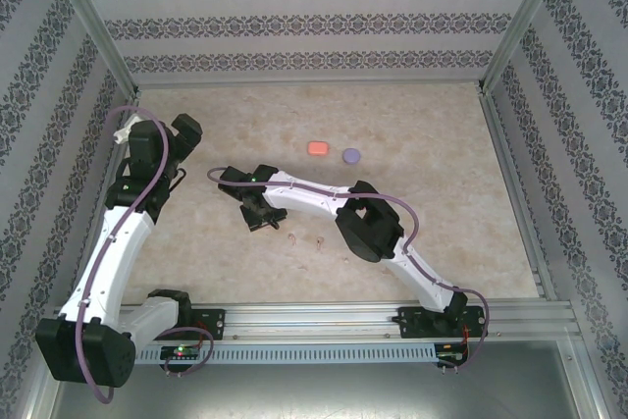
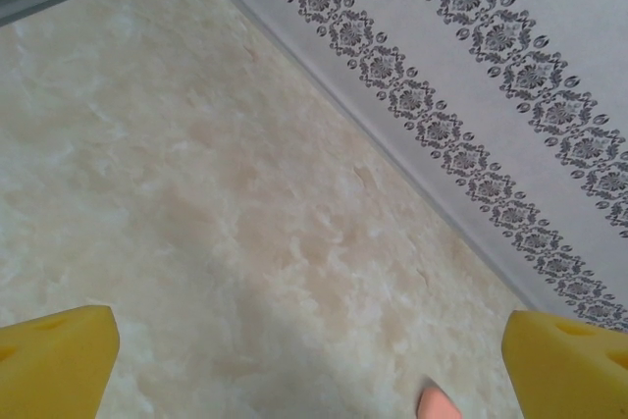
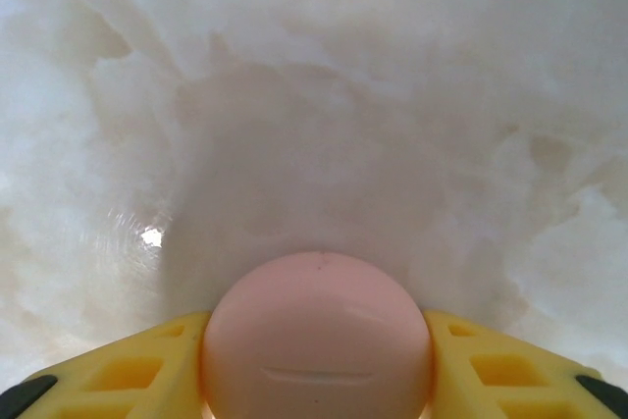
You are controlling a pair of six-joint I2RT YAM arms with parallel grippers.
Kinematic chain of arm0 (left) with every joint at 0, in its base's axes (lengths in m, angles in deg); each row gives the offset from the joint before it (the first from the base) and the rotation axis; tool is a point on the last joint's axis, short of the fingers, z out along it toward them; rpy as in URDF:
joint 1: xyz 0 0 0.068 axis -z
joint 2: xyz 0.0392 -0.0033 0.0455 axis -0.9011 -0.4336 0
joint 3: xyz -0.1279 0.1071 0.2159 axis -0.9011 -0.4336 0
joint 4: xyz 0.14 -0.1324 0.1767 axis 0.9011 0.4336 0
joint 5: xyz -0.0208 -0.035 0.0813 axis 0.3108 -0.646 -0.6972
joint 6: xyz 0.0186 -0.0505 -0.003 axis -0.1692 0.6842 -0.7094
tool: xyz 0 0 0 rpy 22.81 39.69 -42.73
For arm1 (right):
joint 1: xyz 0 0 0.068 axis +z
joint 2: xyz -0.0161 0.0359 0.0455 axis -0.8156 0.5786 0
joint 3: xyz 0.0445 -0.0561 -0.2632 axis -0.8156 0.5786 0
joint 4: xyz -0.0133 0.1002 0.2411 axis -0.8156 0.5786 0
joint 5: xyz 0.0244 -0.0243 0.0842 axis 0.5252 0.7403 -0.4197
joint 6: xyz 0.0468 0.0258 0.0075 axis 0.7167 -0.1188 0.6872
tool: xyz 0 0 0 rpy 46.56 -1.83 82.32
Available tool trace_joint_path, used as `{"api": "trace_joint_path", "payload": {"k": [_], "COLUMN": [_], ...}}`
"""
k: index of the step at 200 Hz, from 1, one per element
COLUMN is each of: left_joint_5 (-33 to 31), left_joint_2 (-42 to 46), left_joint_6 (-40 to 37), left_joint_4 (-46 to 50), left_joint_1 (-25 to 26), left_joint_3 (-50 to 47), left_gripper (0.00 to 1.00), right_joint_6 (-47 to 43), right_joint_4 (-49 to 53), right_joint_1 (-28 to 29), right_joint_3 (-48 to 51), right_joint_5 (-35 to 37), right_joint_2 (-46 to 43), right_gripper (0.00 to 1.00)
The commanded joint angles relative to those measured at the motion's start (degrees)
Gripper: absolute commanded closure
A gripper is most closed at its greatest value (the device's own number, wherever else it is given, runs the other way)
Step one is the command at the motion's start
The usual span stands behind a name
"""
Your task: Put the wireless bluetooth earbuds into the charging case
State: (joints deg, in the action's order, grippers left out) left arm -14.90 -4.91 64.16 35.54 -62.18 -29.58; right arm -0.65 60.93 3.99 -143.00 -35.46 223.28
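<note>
On the beige marbled table (image 1: 446, 144), boxed by patterned walls (image 1: 294, 17) at the far edge and both sides and by a metal rail (image 1: 343, 319) along the near edge, most of the clutter sits around the centre, and the far-right area lies as broad bare surface. The right gripper (image 1: 257, 217) reaches leftward across the middle. In its wrist view its yellow fingers (image 3: 128, 372) press against both flanks of a rounded pale pink case (image 3: 316, 331), clasping it with the lid seam closed, and plain tabletop runs ahead of it. Two tiny pale pink earbuds (image 1: 291, 237) lie loose just near-side of that gripper, apart from each other and from the case. A coral-red case (image 1: 318, 147) and a purple case (image 1: 351, 155) rest side by side toward the far wall, well clear of both arms. The left gripper (image 1: 184, 130) hangs near the far-left corner with its fingers (image 2: 59, 360) spread wide and holding nothing. The wall's foot crosses diagonally just ahead of it, and a small salmon-pink shape (image 2: 439, 404), too cropped to identify, sits at the bottom edge of its wrist view.
</note>
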Motion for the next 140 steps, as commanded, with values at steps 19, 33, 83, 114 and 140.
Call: {"api": "trace_joint_path", "payload": {"k": [19,33,83,114,140], "left_joint_5": [2.4,3.7,13.1,22.3,29.4], "left_joint_2": [-1.8,-2.2,-4.5,-8.0,-11.3], "left_joint_6": [-0.7,-0.9,-5.8,-9.4,-11.6], "left_joint_4": [3.2,1.6,-16.1,-33.1,-48.6], "left_joint_1": [-0.5,-0.4,1.0,3.5,6.4], "left_joint_3": [-1.9,-3.6,-12.2,-17.3,-21.3], "left_gripper": [0.02,0.04,0.03,0.00,0.00], "right_joint_6": [1.9,2.5,3.2,6.8,12.9], "right_joint_4": [-6.5,-9.1,-13.8,-19.1,-24.3], "right_joint_1": [-2.9,-4.3,-11.6,-18.5,-24.0], "right_joint_3": [6.9,9.6,17.4,23.9,28.5], "right_joint_5": [0.5,0.3,0.1,-2.9,-6.5], "right_joint_2": [-7.1,-10.7,-21.9,-28.0,-31.8], "right_gripper": [0.65,0.65,0.65,0.66,0.66]}}
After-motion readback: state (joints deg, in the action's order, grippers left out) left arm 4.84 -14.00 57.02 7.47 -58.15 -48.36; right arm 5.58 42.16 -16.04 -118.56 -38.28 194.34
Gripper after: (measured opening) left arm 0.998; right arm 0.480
